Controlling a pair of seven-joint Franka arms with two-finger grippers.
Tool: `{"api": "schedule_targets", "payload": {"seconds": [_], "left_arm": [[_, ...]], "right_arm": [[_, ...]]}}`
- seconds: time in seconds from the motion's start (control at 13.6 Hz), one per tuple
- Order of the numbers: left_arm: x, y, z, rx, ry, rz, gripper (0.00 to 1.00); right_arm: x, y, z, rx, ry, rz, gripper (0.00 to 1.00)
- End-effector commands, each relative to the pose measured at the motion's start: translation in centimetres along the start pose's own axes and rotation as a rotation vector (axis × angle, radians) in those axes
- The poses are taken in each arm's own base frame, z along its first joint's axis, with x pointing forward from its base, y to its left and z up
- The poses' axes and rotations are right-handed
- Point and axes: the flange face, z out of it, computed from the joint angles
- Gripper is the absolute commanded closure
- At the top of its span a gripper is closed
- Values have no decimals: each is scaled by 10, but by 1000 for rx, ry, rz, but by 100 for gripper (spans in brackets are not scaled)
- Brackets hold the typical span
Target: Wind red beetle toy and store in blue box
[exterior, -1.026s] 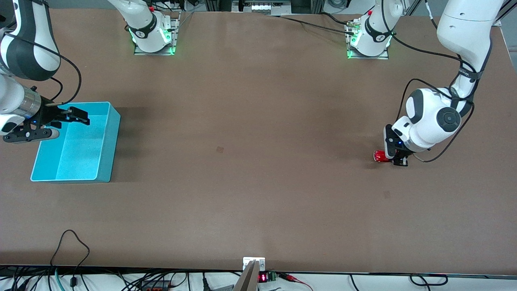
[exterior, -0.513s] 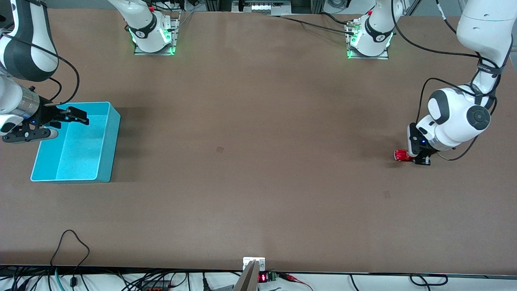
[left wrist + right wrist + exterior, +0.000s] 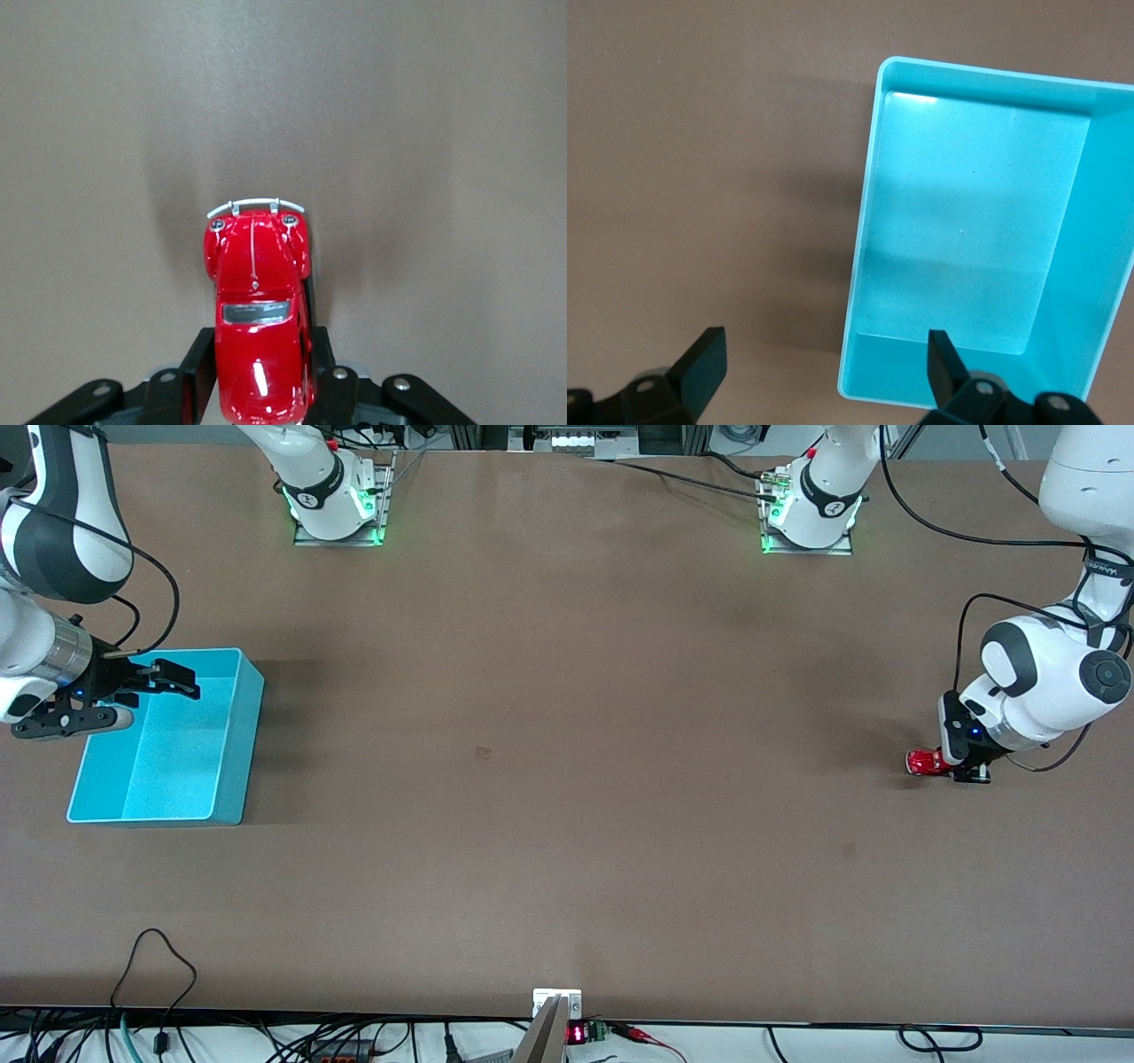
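Note:
The red beetle toy [image 3: 926, 763] is a tiny glossy red car on the table at the left arm's end. My left gripper [image 3: 961, 769] is shut on its rear half; in the left wrist view the car [image 3: 258, 310] sits between the black fingers [image 3: 198, 372] with its silvery bumper pointing away. The blue box [image 3: 232, 737] stands at the right arm's end and looks empty. My right gripper [image 3: 146, 691] is open, above the box's corner farthest from the front camera; in the right wrist view one finger is over the box [image 3: 974, 239] and the other over the table.
The brown table [image 3: 567, 779] stretches between the car and the box. Both arm bases [image 3: 335, 500] stand along the table edge farthest from the front camera. Cables hang along the table edge nearest the front camera.
My left gripper has pulled the red car along the table toward the left arm's end, away from the box. The right arm has barely moved.

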Motion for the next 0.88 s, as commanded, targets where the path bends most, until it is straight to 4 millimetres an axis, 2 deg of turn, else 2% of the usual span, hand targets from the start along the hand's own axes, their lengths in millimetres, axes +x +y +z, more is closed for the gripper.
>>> {"api": "schedule_targets", "payload": {"seconds": [0.0, 0.07, 0.22, 0.51, 0.59, 0.81], "left_arm": [[1, -1, -2, -36, 2, 47, 0], [9, -7, -20, -39, 7, 63, 0], [38, -23, -54, -59, 31, 114, 0], [78, -53, -106, -54, 68, 165, 0], [85, -60, -117, -35, 90, 152, 0], [97, -74, -133, 10, 129, 59, 0]], "right_arm": [[-2, -6, -4, 15, 0, 21, 0], [-3, -7, -4, 16, -4, 21, 0], [-3, -6, -4, 15, -6, 22, 0], [-3, -6, -4, 16, -9, 19, 0], [-4, -5, -4, 16, -9, 21, 0], [-4, -6, -2, 18, -17, 21, 0]]}}
